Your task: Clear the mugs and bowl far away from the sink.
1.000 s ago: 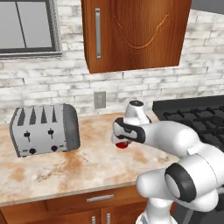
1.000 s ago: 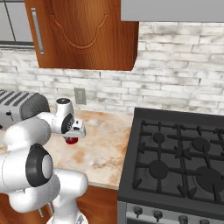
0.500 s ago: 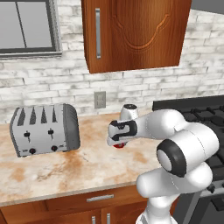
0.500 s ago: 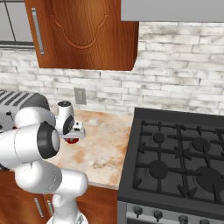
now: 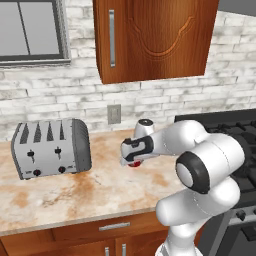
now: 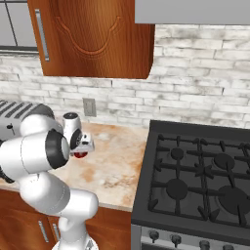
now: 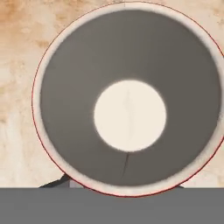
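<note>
— Since the red mug (image 7: 127, 100) sits upright right under the gripper (image 5: 131, 161), on the counter (image 5: 75, 192) between toaster (image 5: 50, 147) and stove (image 6: 200, 180), is this the set-down?
— I'd judge so. Whether the jaws have let go, I cannot tell; next, lift straight up.

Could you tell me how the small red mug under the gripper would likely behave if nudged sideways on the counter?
The red mug looks rigid, so it should keep its shape. It stands upright with a round, open mouth, so a low push would probably slide it on the smooth counter; a push near the rim might tip it, and then it could roll.
</note>
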Robot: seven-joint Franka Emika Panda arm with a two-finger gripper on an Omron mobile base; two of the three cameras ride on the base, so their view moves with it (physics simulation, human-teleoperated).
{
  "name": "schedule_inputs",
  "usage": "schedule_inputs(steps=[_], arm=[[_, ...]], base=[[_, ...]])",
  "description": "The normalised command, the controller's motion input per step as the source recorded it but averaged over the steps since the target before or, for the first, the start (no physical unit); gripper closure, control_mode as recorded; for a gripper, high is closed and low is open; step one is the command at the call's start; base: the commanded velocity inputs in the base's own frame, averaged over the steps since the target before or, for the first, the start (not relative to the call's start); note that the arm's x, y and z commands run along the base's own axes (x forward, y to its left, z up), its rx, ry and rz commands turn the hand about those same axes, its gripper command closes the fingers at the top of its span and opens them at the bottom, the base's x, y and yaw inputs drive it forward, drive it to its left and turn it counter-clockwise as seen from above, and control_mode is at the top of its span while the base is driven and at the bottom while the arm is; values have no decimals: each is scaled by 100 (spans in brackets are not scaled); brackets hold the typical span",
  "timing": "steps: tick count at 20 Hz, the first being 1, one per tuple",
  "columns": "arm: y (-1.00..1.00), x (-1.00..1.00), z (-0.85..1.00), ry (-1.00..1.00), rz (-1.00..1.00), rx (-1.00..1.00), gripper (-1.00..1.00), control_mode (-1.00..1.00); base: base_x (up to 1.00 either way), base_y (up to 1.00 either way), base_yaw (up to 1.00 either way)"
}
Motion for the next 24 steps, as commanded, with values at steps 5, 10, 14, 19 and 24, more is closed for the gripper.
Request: schedule_inputs(steps=[5,10,14,19,24], arm=[[0,-6,31,-23,4,-1,-100,-100],[-2,-18,40,-18,0,0,-100,-100],[-2,-33,64,-14,0,0,-100,-100],[-22,-37,91,-9,0,2,-100,-100],[-32,-48,99,0,-1,5,-100,-100]], base=[[0,0,0],[0,0,0],[0,0,0],[0,0,0],[0,0,0]])
